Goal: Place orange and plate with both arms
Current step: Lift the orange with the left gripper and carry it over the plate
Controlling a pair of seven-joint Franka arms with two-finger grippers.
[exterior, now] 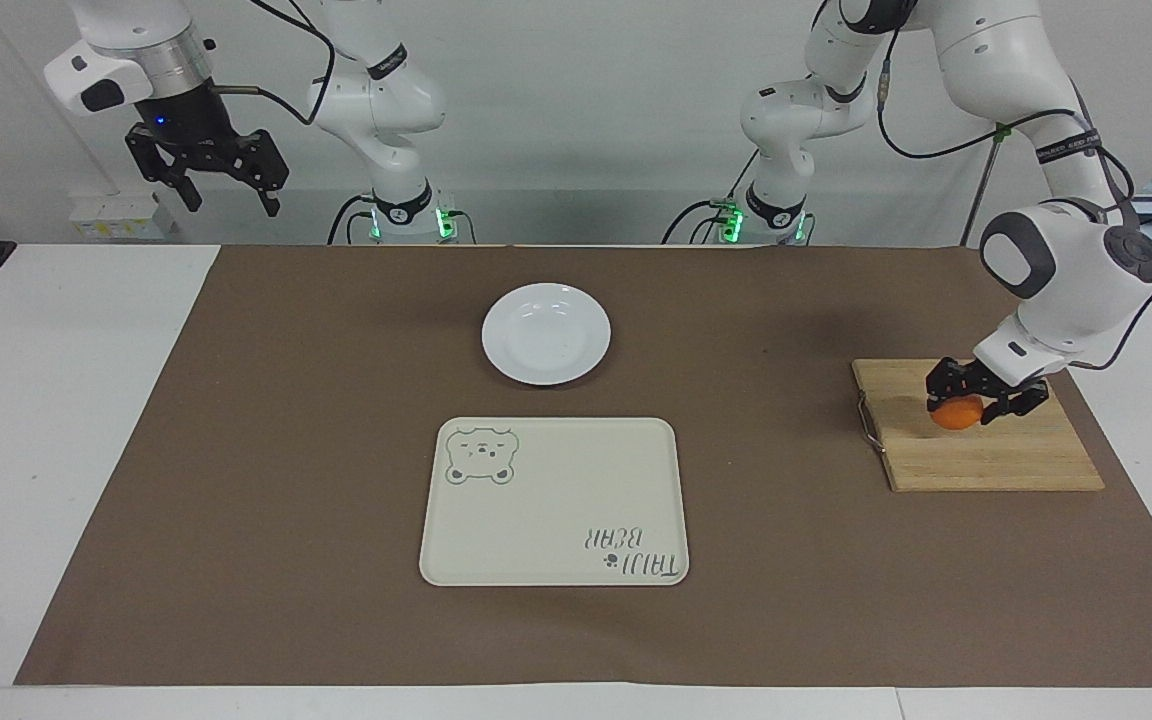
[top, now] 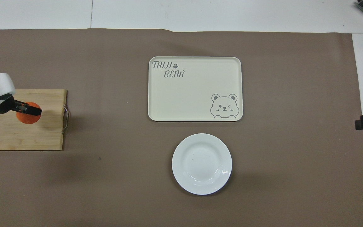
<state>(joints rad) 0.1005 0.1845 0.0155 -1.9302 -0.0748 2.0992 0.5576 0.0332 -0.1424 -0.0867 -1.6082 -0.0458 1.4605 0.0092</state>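
Observation:
The orange (exterior: pixel 954 415) is between the fingers of my left gripper (exterior: pixel 976 402), which is shut on it and holds it just above a wooden cutting board (exterior: pixel 1016 460) at the left arm's end of the table. In the overhead view the orange (top: pixel 27 118) shows under the left gripper (top: pixel 27 110). The white plate (exterior: pixel 546 333) lies bare on the brown mat in the middle, nearer to the robots than the cream bear tray (exterior: pixel 553 500). My right gripper (exterior: pixel 208 185) waits open and empty, high above the right arm's end of the table.
The cutting board (top: pixel 17 138) has a metal handle on its edge toward the tray (top: pixel 194 91). The plate (top: pixel 201 164) and the tray hold nothing. A brown mat (exterior: pixel 286 450) covers most of the white table.

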